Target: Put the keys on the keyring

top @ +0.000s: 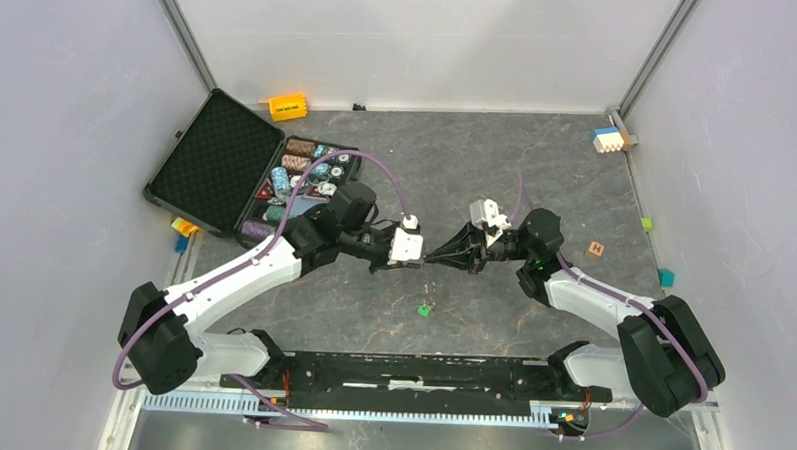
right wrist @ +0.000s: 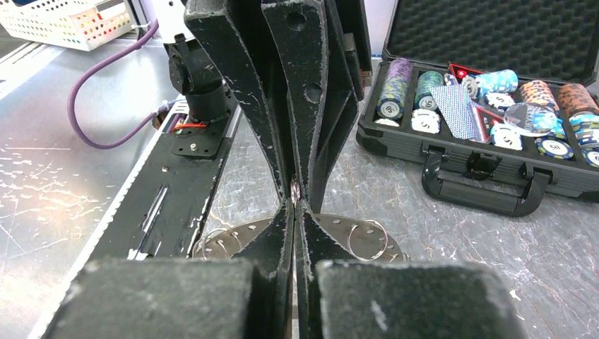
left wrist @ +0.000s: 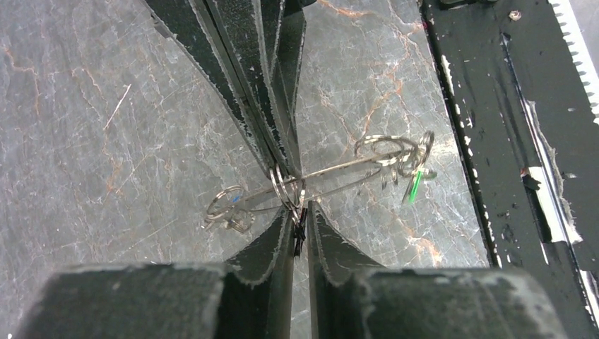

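While both pincers meet tip to tip, left pincer (left wrist: 299, 214) has jaws pressed closed; right pincer (right wrist: 295, 205) likewise closed. Small split ring (left wrist: 284, 186) caught at meeting point; cannot tell which pincer actually grips it. Keyring (right wrist: 337, 229), flat grey disc with holes, spreads to both sides just beneath tips. Green key (left wrist: 415, 185) dangles at keyring end right of left pincer; blue key (left wrist: 233, 200) at end left of it. Poker chip case (right wrist: 494, 35) lies open beyond left pincer, off to the left.
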